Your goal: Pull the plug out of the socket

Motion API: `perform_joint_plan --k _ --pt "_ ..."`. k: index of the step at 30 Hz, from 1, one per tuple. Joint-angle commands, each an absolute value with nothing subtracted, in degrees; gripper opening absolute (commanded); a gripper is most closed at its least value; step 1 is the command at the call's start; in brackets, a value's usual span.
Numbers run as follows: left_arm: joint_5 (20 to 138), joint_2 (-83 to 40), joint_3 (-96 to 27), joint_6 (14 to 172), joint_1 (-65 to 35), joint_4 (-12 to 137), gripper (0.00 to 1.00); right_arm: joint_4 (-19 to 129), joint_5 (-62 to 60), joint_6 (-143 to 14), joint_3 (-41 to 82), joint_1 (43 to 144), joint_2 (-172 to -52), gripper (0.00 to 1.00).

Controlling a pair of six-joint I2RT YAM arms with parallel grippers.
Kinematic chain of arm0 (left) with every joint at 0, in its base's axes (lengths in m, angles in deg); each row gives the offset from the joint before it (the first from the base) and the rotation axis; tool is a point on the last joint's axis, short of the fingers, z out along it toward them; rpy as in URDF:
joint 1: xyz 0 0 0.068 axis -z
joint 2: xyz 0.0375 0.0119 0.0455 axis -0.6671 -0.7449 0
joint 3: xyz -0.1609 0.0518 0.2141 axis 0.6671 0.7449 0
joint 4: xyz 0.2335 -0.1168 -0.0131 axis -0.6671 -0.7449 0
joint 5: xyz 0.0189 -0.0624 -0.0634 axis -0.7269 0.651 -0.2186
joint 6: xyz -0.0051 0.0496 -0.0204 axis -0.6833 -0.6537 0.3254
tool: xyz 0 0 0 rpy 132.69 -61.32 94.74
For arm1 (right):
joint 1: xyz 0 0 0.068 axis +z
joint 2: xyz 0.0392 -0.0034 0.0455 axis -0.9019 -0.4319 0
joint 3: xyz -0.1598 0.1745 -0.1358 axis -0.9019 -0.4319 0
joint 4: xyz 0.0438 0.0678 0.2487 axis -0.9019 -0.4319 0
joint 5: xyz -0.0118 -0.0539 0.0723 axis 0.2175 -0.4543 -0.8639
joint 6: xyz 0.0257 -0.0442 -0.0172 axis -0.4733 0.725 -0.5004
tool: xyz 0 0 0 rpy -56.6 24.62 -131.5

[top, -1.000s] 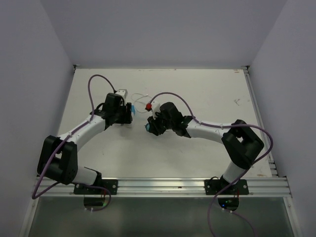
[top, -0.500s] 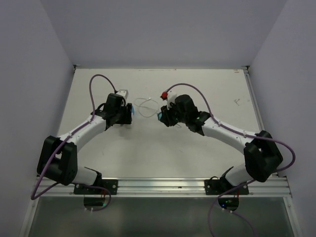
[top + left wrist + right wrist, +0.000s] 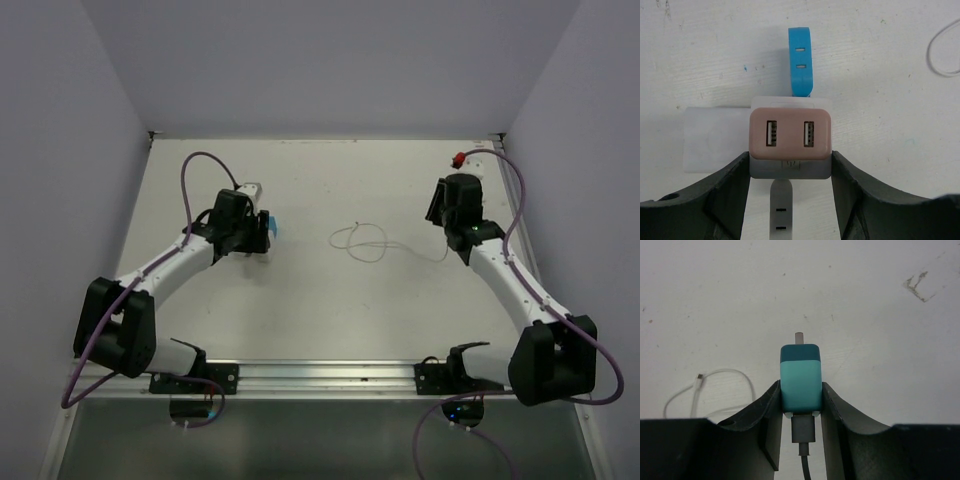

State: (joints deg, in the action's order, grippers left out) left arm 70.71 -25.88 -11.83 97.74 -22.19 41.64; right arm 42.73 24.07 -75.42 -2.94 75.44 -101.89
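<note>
Left pincer (image 3: 790,161) clamps the socket (image 3: 790,134); right pincer (image 3: 800,391) holds the plug (image 3: 800,371) well apart

White table (image 3: 330,310), scuffed; looped white cable (image 3: 699,381) lying loose mid-surface.

The socket (image 3: 790,135) is matt plastic, the plug (image 3: 800,382) smooth plastic, the table (image 3: 715,290) scuffed matt.

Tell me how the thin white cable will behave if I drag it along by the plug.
Probably floppy: the cable lies in loose loops on the table, so it should trail, not push. Likely light, being so thin, and little load on the plug held in the right gripper. Its free end could snag.
</note>
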Motion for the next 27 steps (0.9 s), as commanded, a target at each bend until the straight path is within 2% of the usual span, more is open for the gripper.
perform_joint_plan --k 1,7,15,18,19,21,22,24,25,27 --pt "72.7 -23.0 -13.5 96.3 -22.1 44.1 0.00 45.3 18.1 -77.4 -3.4 75.6 -104.3 0.00" --pt "73.6 -22.6 -12.9 96.3 -22.1 44.7 0.00 52.3 4.6 -79.8 -4.7 75.6 -113.3 0.00" --pt "75.2 -22.4 -12.6 96.1 -22.1 45.1 0.00 61.5 -2.3 -84.6 -6.1 74.8 -123.9 0.15" --pt "76.9 -22.4 -12.2 95.8 -22.1 45.8 0.00 64.3 -3.8 -87.2 -7.4 72.7 -125.8 0.25" --pt "77.5 -22.4 -12.2 95.7 -22.1 46.2 0.00 64.6 -4.3 -87.5 -7.6 72.3 -126.3 0.32" --pt "78.6 -22.4 -12.1 95.5 -22.1 46.6 0.00 64.5 -4.6 -87.1 -8.0 71.7 -126.1 0.41" --pt "79.0 -22.4 -12.1 95.4 -22.1 46.7 0.00 64.3 -4.4 -86.6 -8.1 71.7 -125.8 0.51" --pt "80.2 -22.4 -11.9 95.2 -22.1 47.1 0.00 62.8 -3.7 -85.4 -8.3 71.7 -124.1 0.61" --pt "80.5 -22.4 -11.9 95.0 -22.1 47.4 0.00 62.2 -3.4 -85.0 -8.2 71.7 -123.4 0.70" --pt "81.6 -22.7 -12.0 94.7 -22.1 47.6 0.00 60.0 -2.3 -83.7 -7.8 71.8 -121.1 0.77"
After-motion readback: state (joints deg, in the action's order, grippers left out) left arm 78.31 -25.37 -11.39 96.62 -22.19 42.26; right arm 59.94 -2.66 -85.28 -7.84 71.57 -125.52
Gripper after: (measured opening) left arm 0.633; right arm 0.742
